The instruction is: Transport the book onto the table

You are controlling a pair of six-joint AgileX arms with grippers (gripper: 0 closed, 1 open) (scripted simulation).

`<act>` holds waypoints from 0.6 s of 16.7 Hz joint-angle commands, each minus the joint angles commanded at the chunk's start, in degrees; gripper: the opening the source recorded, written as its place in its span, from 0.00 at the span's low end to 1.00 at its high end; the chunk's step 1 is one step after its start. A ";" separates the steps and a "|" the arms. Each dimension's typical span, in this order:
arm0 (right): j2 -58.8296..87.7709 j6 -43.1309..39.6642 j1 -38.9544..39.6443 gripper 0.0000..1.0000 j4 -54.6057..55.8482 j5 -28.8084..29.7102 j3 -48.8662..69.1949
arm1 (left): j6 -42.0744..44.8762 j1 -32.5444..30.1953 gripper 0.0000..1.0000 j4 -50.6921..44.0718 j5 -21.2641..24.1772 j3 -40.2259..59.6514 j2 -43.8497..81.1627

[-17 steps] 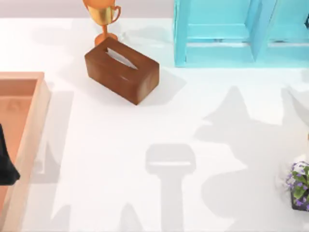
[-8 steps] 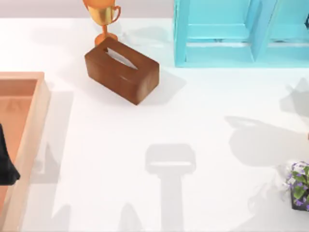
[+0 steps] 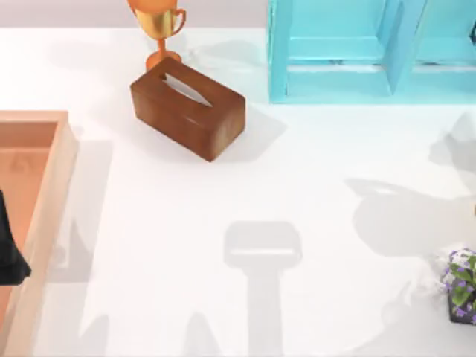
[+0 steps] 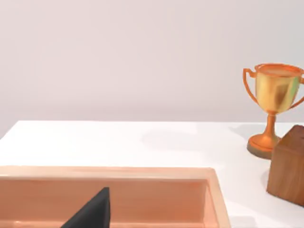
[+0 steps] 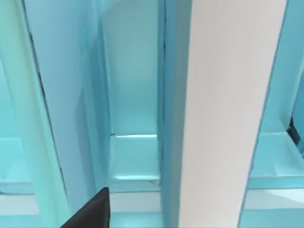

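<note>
The desk (image 3: 171,223) is a broad white surface, and several grey shadows lie on it. At the far side, on the right half, stands the turquoise shelf unit (image 3: 335,82). In the right wrist view, the book (image 5: 228,109) stands upright inside this shelf unit, between the turquoise walls. Its broad white page edges face the camera and a narrow strip of teal-blue cover shows along one side, so the book is not on the desk yet. A dark tip of the right pincer (image 5: 92,211) shows close in front of the shelf unit. I cannot tell if this pincer is apart or together, and it is not touching the book. Near the middle of the far side lies the brown wooden tissue box (image 3: 186,108), turned at an angle, with a white tissue in its slot. Just behind it stands a golden trophy (image 3: 158,30), very close to the box. At the left edge of the desk lies a light wooden tray (image 3: 44,193) with a raised rim. The left pincer (image 4: 92,213) hangs over the inside of this tray as a dark shape, and I cannot tell its state either. At the right edge, on the near side, stands a small pot of purple flowers (image 3: 461,286), well apart from the shelf unit.
</note>
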 joint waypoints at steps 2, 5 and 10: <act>2.16 0.02 0.18 1.00 -2.27 0.23 4.39 | 0.00 0.00 1.00 0.00 0.00 0.00 0.00; 7.43 0.16 1.09 1.00 -4.97 1.04 12.21 | 0.00 0.00 1.00 0.00 0.00 0.00 0.00; 15.70 0.60 3.44 1.00 -6.20 3.56 21.87 | 0.00 0.00 1.00 0.00 0.00 0.00 0.00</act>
